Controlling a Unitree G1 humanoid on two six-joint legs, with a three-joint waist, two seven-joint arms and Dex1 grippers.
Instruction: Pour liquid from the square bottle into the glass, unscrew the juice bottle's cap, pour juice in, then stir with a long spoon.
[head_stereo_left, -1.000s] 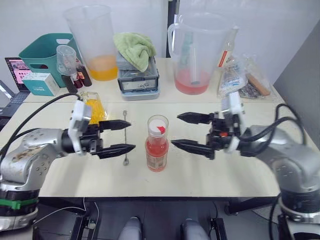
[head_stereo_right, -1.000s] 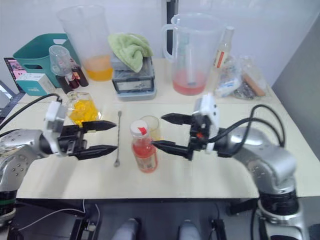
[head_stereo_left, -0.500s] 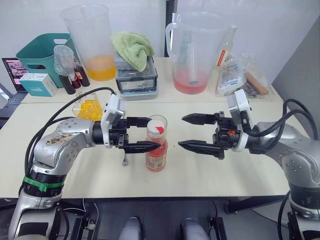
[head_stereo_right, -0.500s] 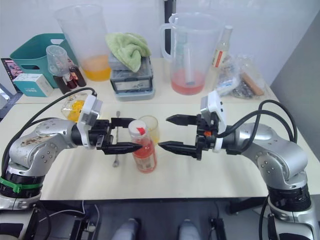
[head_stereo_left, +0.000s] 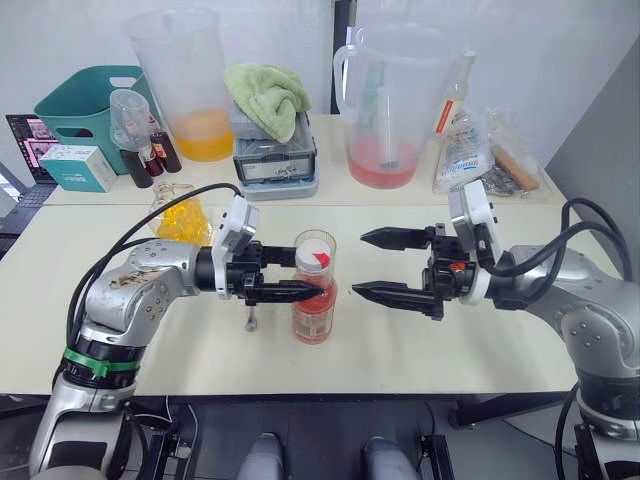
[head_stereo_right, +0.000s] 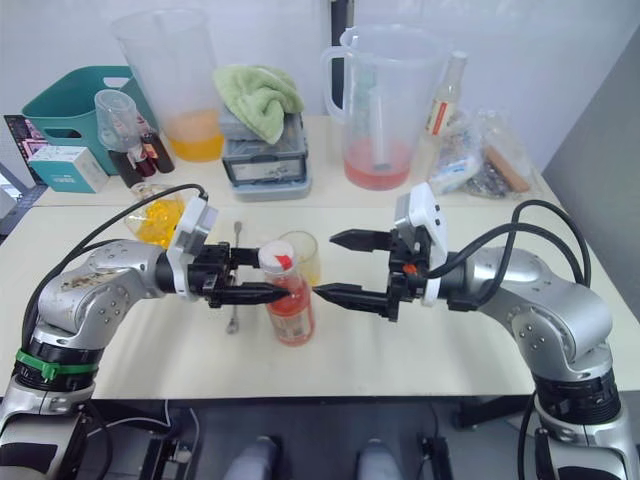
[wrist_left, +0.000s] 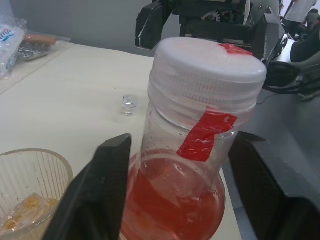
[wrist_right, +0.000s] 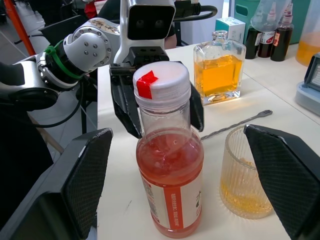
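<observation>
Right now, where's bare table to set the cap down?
Bare table in front of the right gripper. Crowded around the juice bottle: glass, long spoon and left gripper close by.

cream table (head_stereo_left: 450, 340), juice bottle (head_stereo_left: 313, 310), glass (head_stereo_right: 300, 256), long spoon (head_stereo_right: 235, 275), sq. bottle (wrist_right: 219, 73)
</observation>
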